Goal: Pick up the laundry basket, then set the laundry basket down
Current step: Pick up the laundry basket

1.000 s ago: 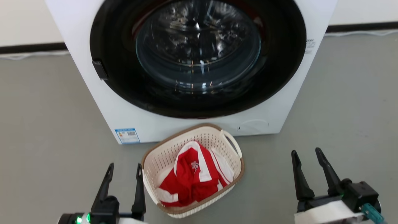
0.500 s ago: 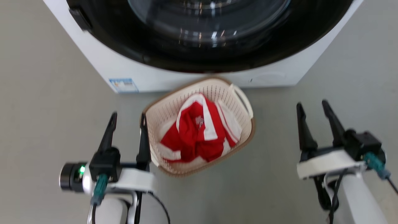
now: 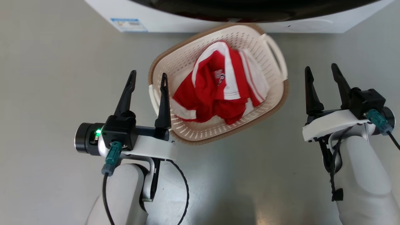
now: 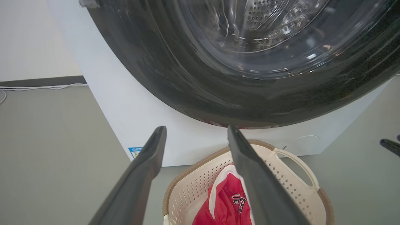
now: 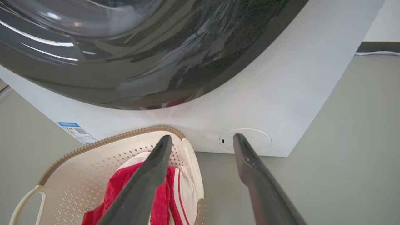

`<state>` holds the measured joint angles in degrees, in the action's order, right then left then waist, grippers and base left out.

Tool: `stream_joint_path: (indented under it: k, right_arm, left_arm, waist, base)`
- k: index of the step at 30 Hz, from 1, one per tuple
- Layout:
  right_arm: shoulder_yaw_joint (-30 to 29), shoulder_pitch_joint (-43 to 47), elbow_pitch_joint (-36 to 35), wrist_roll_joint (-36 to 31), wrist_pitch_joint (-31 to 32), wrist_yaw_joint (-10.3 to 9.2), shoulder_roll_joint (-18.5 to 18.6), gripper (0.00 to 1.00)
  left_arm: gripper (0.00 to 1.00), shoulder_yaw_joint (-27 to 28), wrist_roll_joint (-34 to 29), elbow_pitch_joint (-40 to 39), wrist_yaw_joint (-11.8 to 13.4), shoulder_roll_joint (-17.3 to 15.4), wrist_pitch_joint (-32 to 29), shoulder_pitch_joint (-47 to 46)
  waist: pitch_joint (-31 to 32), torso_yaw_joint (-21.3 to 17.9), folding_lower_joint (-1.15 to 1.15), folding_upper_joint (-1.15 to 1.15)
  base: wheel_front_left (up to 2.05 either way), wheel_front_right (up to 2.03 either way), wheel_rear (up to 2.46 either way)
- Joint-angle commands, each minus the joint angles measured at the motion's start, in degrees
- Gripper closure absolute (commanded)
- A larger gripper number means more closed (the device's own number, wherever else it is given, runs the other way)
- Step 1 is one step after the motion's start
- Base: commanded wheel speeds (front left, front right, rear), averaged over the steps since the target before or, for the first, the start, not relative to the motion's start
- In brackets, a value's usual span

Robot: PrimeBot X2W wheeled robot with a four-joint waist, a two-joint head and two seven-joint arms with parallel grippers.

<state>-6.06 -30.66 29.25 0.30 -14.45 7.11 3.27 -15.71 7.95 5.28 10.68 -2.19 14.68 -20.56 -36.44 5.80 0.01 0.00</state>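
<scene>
Laundry basket [image 3: 181, 64] sits on the floor [image 3: 47, 78], washing machine [image 3: 187, 26] just behind it, red shirt [image 3: 212, 93] inside. Judged light, stiff plastic; loop handles [image 3: 278, 56] at its ends offer the sound holds. Left gripper [image 3: 148, 73] released, just beside its left end; right gripper [image 3: 321, 66] released, near its right side.

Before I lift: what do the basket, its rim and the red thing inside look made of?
Basket: cream moulded plastic, matt, judging by its even rows of holes.
Rim: brown, woven-look; likely plastic too, though real weave cannot be excluded.
Garment: soft red cloth with white trim, creased.
</scene>
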Motion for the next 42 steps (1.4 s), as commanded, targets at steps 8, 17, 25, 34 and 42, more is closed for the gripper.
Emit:
stream_joint_path:
  k: [8,17,25,34,42]
  right_arm:
    - [-1.9,-6.3,10.2,-3.7,-0.5,0.37,-0.4,0.00]
    - [-5.6,-12.3,17.9,-8.8,-0.5,0.37,-0.4,0.00]
    - [-9.2,-16.7,22.9,-13.9,-0.5,0.37,-0.4,0.03]
    - [-14.9,-19.5,26.3,-20.6,-0.5,0.37,-0.4,0.16]
    - [-18.2,-21.1,27.5,-25.2,-0.5,0.37,-0.3,0.64]
  left_arm:
    - [0.00,-2.4,2.9,-1.5,2.3,-0.7,0.3,-3.0]
    - [0.00,-5.1,4.0,-2.9,3.1,-0.7,0.3,-4.1]
    - [0.00,-7.2,4.5,-4.1,3.8,-0.7,0.3,-4.7]
    - [0.00,-8.4,4.6,-5.5,4.2,-0.7,0.3,-4.3]
    - [0.00,-8.9,4.8,-6.1,4.7,-0.7,0.3,-4.0]
  waist:
    - [-4.9,3.8,0.00,0.00]
    - [-8.3,5.9,0.00,0.00]
    - [-10.4,7.4,0.00,0.00]
    - [-11.9,8.9,0.00,0.00]
    - [-12.6,9.4,-0.01,0.00]
  base:
    - [0.00,0.00,0.00]
    - [0.00,0.00,0.00]
    - [0.00,0.00,0.00]
    - [0.00,0.00,0.00]
    - [0.00,0.00,0.00]
